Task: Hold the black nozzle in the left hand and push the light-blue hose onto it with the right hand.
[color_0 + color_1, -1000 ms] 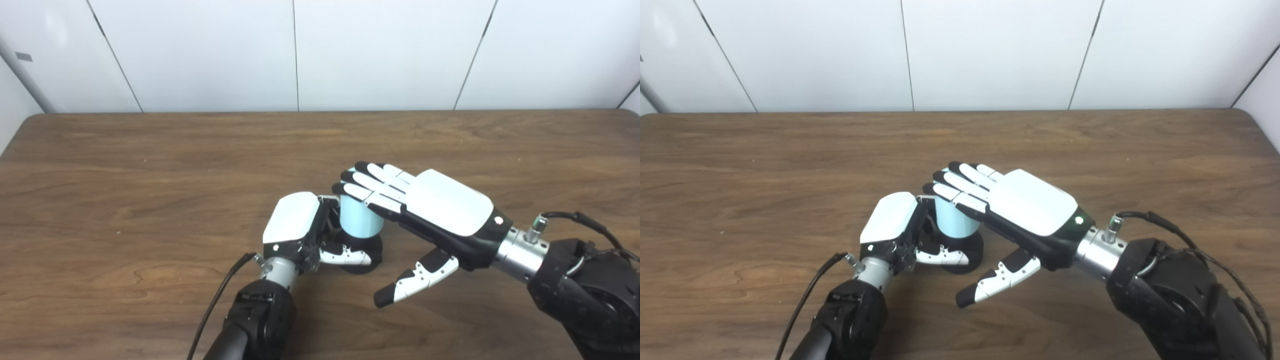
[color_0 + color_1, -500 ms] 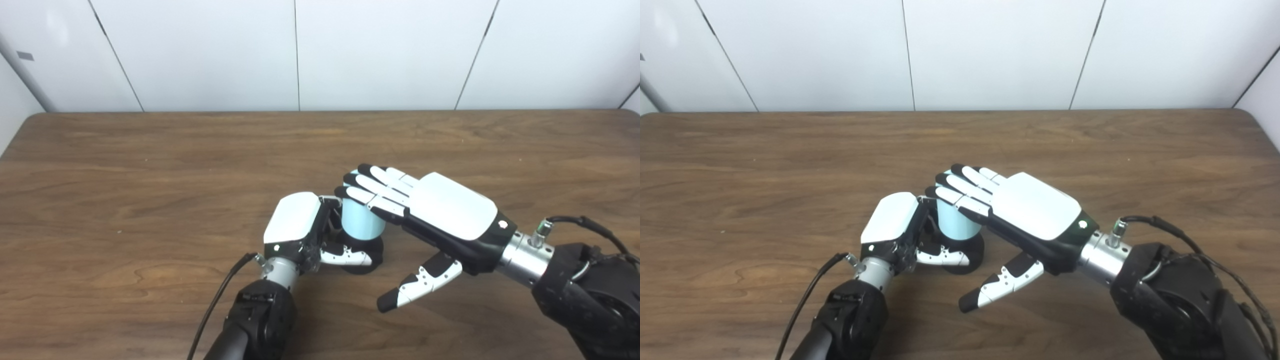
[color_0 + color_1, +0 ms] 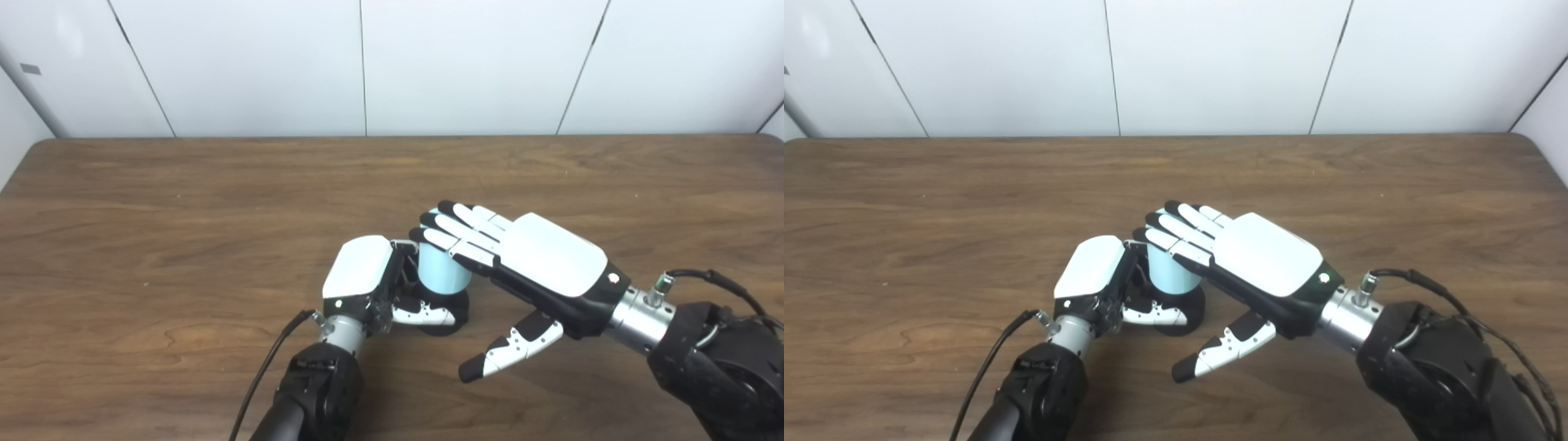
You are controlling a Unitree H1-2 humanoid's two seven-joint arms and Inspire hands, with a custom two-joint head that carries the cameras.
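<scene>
Left robot hand (image 3: pixel 361 278), left eye view: curled around the black nozzle (image 3: pixel 450 304), which stands on the wooden bench (image 3: pixel 184 202) near its middle; thumb lies across the nozzle's front. Light-blue hose (image 3: pixel 442 272) sits upright on top of the nozzle, a short pale cylinder, just beside the left robot hand's fingers. Right robot hand (image 3: pixel 539 263) lies flat, palm down, fingers straight and close together, fingertips resting over the hose's top end. Its thumb hangs free below, pointing down toward the bench, touching nothing; this hand grips nothing and is spread flat. White wall panels behind the bench.

Right eye view: same arrangement. Left robot hand (image 3: pixel 1093 275) closed on the nozzle (image 3: pixel 1185 312) at bench level. Hose (image 3: pixel 1170 272) upright between the two hands, its upper rim covered by the right robot hand (image 3: pixel 1255 257) fingers. How far the hose is seated on the nozzle cannot be told. A black cable (image 3: pixel 986 367) trails from the left wrist.
</scene>
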